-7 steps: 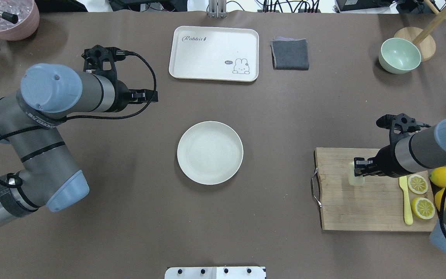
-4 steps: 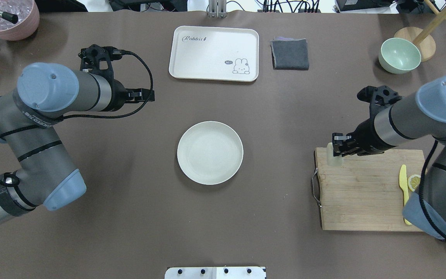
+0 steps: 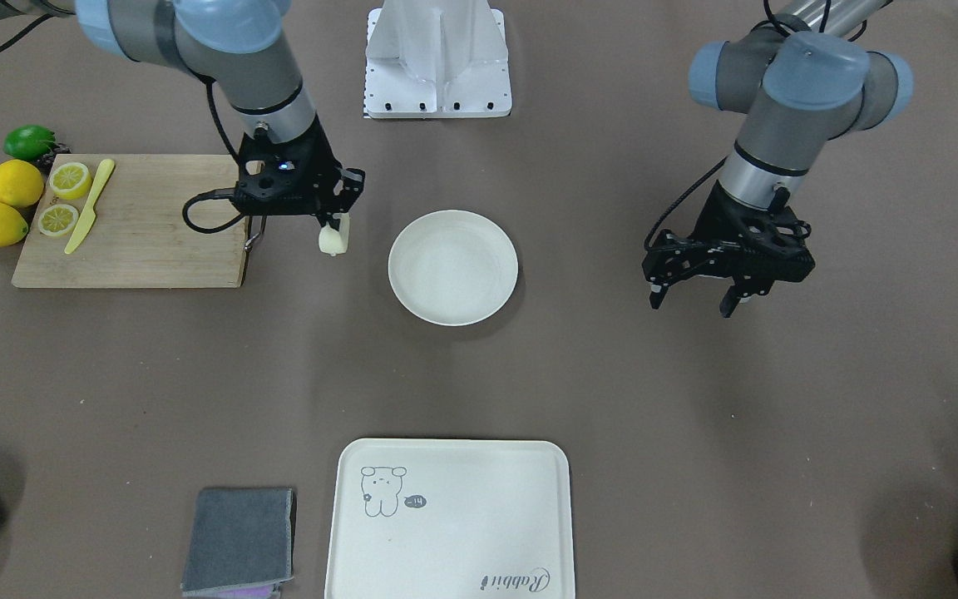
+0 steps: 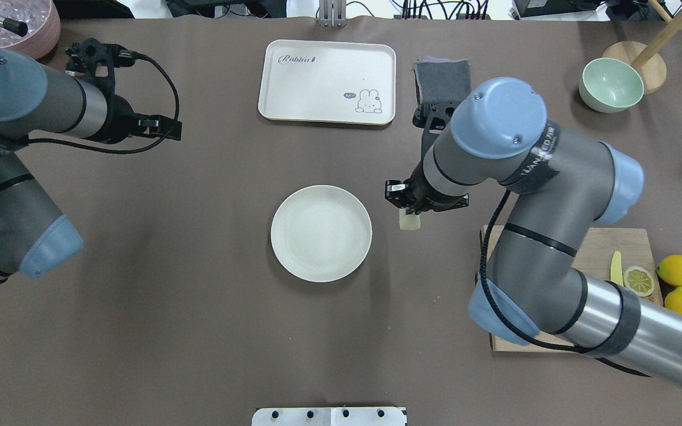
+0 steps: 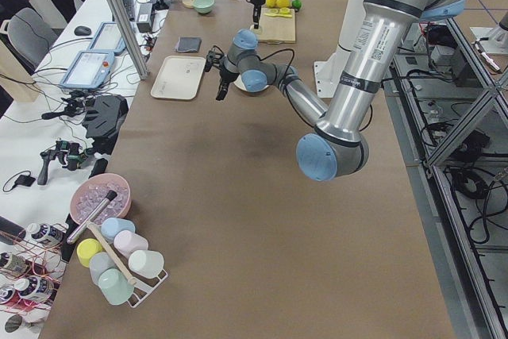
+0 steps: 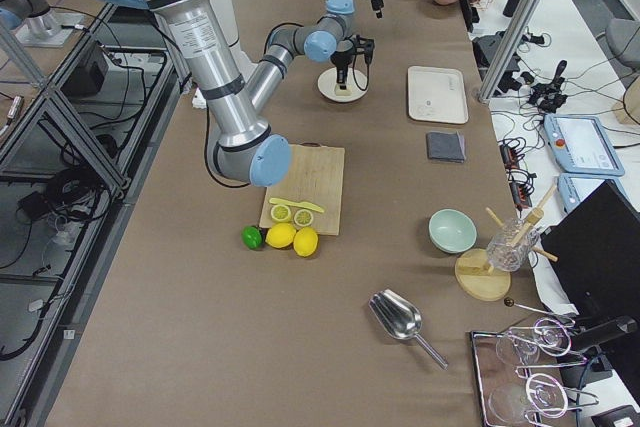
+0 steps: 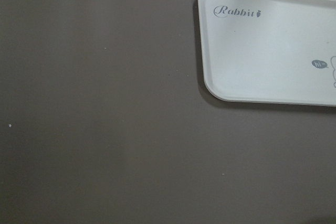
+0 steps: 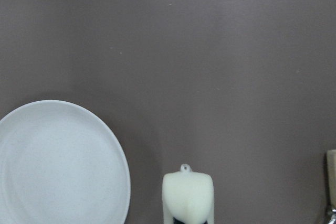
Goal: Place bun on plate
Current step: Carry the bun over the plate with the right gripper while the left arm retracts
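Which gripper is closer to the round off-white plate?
Right. The right gripper, holding the pale cream bun, hangs beside the plate; the left gripper is farther, on the opposite side.

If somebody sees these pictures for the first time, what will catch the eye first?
The right claw holds the small pale bun just beside the empty round plate at the table's middle. The left claw hangs open and empty on the plate's other side. Bright yellow lemons lie by the wooden cutting board at the robot's right.
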Controlling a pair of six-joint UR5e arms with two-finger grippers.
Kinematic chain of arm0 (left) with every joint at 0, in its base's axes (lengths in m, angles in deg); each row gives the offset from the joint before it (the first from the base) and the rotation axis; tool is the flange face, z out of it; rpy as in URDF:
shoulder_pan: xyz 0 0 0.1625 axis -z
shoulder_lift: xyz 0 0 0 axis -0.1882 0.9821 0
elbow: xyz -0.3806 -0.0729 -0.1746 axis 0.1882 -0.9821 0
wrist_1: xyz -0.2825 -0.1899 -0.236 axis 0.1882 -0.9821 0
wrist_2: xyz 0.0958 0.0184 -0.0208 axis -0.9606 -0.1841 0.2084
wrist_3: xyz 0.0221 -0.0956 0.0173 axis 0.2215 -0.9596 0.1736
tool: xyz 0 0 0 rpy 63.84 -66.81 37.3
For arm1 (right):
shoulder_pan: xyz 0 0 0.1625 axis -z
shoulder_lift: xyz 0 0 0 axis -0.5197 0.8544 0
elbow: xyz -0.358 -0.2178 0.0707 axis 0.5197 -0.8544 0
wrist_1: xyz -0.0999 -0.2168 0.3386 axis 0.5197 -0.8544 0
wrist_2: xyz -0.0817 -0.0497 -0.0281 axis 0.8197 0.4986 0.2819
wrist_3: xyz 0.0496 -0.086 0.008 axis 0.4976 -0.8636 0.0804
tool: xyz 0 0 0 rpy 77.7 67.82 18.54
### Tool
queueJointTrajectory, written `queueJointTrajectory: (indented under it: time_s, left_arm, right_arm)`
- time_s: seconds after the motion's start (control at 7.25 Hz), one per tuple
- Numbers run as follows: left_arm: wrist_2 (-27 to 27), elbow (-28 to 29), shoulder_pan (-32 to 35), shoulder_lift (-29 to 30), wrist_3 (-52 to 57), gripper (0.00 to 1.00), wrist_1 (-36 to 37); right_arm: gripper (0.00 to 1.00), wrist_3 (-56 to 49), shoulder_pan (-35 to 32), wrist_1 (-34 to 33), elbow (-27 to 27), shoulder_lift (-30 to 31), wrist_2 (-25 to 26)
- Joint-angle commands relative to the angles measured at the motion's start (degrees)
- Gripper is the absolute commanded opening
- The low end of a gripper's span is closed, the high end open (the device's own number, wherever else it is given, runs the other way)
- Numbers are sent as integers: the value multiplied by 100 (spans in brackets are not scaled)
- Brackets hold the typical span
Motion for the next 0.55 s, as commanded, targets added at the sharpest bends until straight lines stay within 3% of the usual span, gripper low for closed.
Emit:
queueJointTrajectory:
  time_s: [0.0, 0.14, 0.41]
  left_arm:
    - [567, 12, 711, -506, 749, 98, -5]
    - [866, 20, 1098, -700, 1161, 98, -5]
    - [1123, 151, 1487, -825, 1384, 98, -5]
  right_arm:
    - [0, 1, 359, 17, -948, -869, 410]
    - [0, -25, 465, 34, -1345, -1152, 543]
    - [0, 1, 694, 864, -2006, -1313, 579]
